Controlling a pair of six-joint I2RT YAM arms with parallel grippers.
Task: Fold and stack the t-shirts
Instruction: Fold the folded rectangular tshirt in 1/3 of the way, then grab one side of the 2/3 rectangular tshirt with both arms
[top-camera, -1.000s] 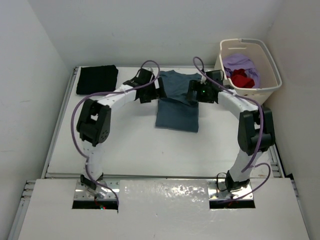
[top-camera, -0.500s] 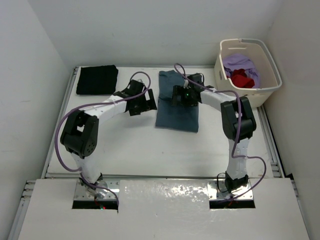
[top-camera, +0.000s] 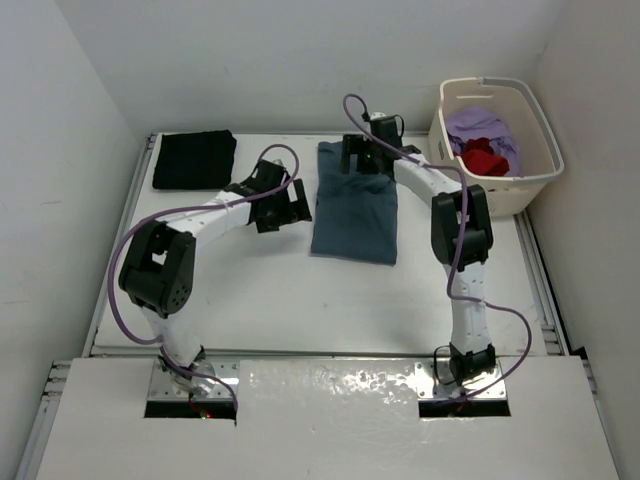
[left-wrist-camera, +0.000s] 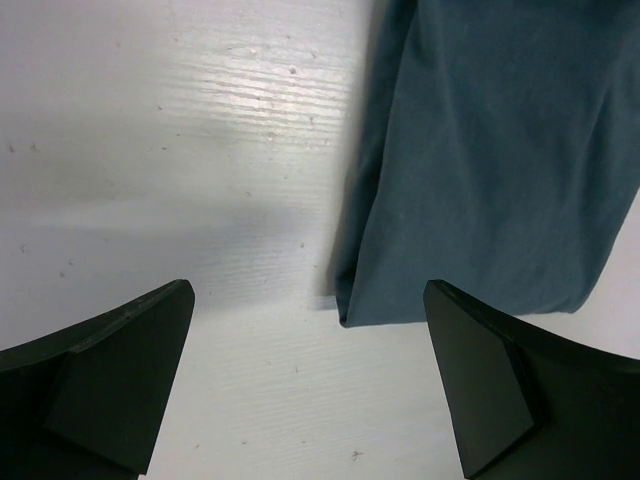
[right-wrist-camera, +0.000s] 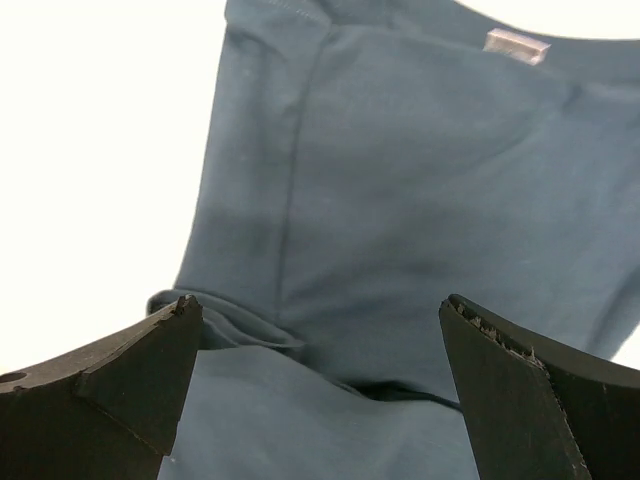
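A white bench (top-camera: 250, 290) fills the floor of a plain white-walled bay, and the teal-blue shirt (top-camera: 355, 215) lies on it near the middle, toward the far side.

Only the top view shows the other pieces. A black shirt (top-camera: 194, 159) is folded into a flat rectangle well to the left of the teal-blue shirt, at the level of its far end. A cream basket (top-camera: 530, 182) stands to its right, with a lavender shirt (top-camera: 482, 125) and a red shirt (top-camera: 484, 160) bunched inside. The same view places the left tool (top-camera: 288, 208) just left of the teal-blue shirt's left edge and the right tool (top-camera: 358, 162) over its far end.

The wrist views show what the top view cannot. From the left wrist, both dark fingers (left-wrist-camera: 110, 370) stand wide apart with nothing between them. They hang over bare bench, beside the shirt's left edge and a rounded, doubled corner of the cloth.

From the right wrist, that tool's fingers (right-wrist-camera: 520, 400) are likewise spread wide and hold nothing. Between them lie the neckline, a small pale label (right-wrist-camera: 517, 45) and a seam running down the cloth. A soft ridge marks where one layer overlaps another.

The teal-blue shirt is a long narrow panel with its sides turned in. It lies mostly flat, with raised folds across its upper middle, slightly askew to the bench edges.
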